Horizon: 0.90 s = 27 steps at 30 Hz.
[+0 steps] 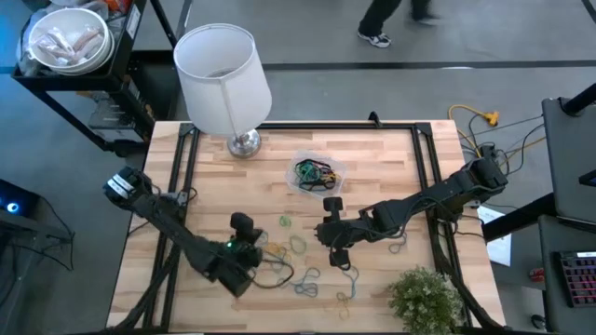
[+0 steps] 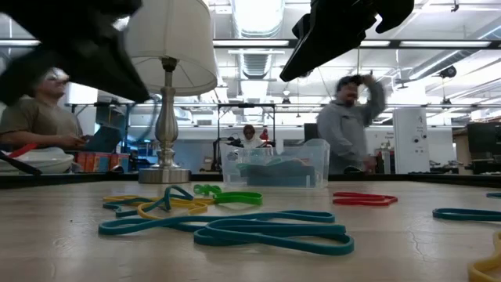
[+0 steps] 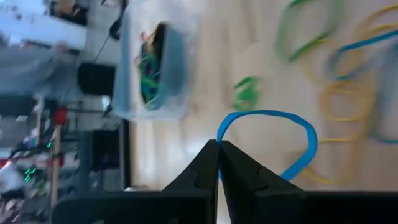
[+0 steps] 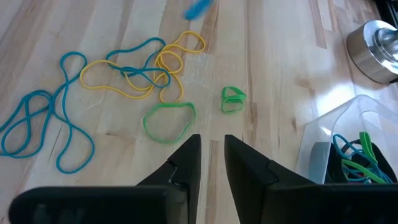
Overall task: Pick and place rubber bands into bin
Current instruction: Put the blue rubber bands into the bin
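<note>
The rubber bands (image 1: 303, 270) lie scattered over the near half of the wooden table (image 1: 391, 158), blue and yellow loops tangled together, with a green loop beside them and a small green one (image 4: 232, 99) lying apart from the tangle. More bands already sit in the bin (image 1: 318, 174), the clear tub toward the far side of the table, just beside the base of the lamp (image 1: 223, 74). The left gripper (image 3: 218, 155) has its fingers pressed together on a blue band (image 3: 292, 134), which loops out from the tips above the table. The right gripper (image 4: 211, 149) hovers over the boards between the bin and the tangle, its fingers a little apart with nothing between them. A small potted plant (image 1: 424, 296) stands at the near right corner, and people (image 2: 348, 125) are in the room beyond the table.
</note>
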### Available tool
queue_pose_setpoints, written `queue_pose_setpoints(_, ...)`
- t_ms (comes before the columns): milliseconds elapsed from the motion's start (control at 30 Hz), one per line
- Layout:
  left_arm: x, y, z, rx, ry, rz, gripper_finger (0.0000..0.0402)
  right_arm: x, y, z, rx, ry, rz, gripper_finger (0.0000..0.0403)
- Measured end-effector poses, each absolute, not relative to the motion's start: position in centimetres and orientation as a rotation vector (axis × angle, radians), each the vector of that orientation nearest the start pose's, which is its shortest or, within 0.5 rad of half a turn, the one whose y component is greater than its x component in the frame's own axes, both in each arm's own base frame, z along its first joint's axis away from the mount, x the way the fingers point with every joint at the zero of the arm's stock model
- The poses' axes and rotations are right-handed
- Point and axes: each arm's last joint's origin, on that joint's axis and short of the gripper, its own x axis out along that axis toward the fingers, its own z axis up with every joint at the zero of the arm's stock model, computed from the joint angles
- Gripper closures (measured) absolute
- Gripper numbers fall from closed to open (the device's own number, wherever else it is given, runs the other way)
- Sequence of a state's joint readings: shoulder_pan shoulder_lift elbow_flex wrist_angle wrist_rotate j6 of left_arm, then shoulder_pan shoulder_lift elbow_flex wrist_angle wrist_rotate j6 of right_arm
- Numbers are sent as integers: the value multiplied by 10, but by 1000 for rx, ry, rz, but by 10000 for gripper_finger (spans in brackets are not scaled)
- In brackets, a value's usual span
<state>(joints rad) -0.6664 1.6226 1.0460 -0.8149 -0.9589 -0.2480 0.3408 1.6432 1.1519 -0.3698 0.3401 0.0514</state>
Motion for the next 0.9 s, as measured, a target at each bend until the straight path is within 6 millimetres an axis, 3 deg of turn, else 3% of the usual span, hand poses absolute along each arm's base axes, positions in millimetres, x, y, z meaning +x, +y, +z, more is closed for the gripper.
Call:
queue_pose_setpoints(233, 273, -115, 202, 828, 956, 447, 402, 327, 106, 230, -250, 841, -21, 344)
queue_pose_setpoints(600, 333, -51, 223, 833, 798, 395, 402, 319, 104, 225, -209, 931, -61, 344)
queue_pose_setpoints(900, 352, 19, 237, 692, 647, 385, 402, 315, 106, 229, -187, 934, -65, 345)
